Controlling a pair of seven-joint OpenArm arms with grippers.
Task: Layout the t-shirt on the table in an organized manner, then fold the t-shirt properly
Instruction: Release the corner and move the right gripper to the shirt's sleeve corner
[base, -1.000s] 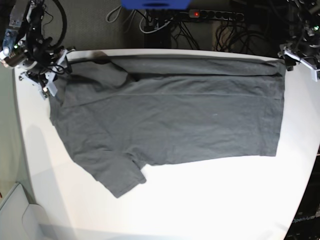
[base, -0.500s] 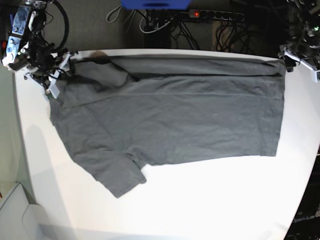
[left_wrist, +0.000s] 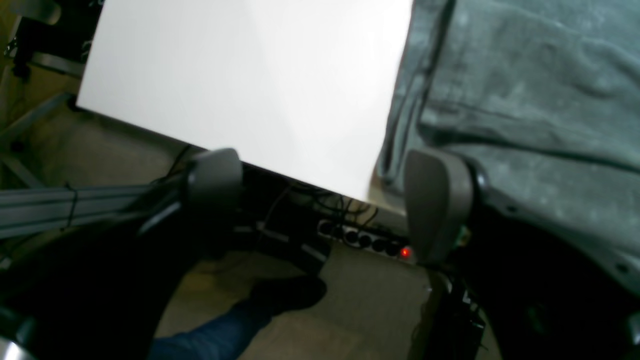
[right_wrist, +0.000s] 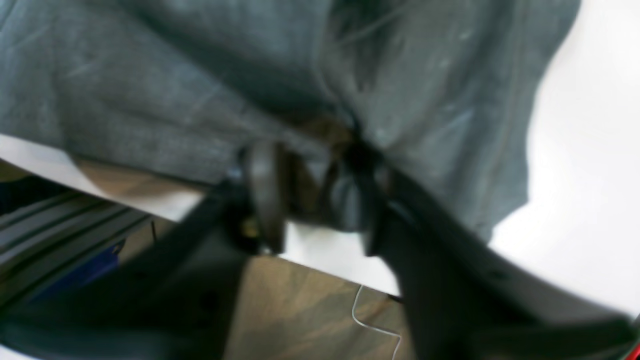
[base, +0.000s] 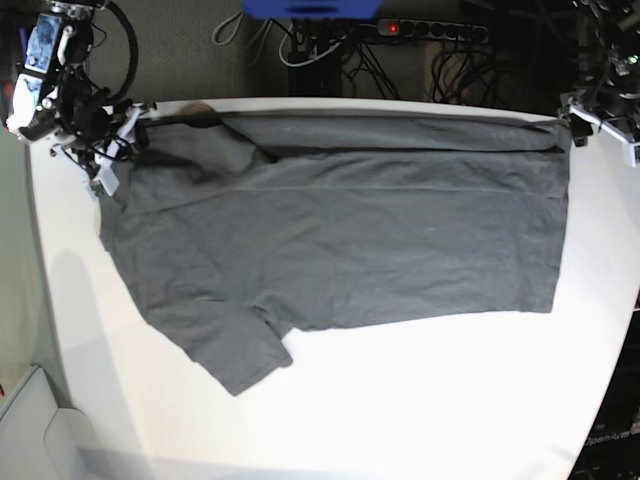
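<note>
The dark grey t-shirt (base: 340, 230) lies spread on the white table (base: 420, 400), its far edge folded over and one sleeve pointing to the near left. My right gripper (base: 112, 150) is at the shirt's far-left corner. In the right wrist view it (right_wrist: 312, 200) is closing on a bunched fold of the shirt (right_wrist: 150, 100), though that view is blurred. My left gripper (base: 600, 118) hangs by the shirt's far-right corner. In the left wrist view it (left_wrist: 325, 200) is open and empty, with the shirt's corner (left_wrist: 525, 100) beside its right finger.
A power strip with a red light (base: 420, 30) and tangled cables lie on the floor behind the table, also in the left wrist view (left_wrist: 370, 242). A blue object (base: 310, 8) is at the top. A pale bin (base: 30, 420) stands at the near left.
My right gripper has moved down a little. The left arm and the shirt have not moved.
</note>
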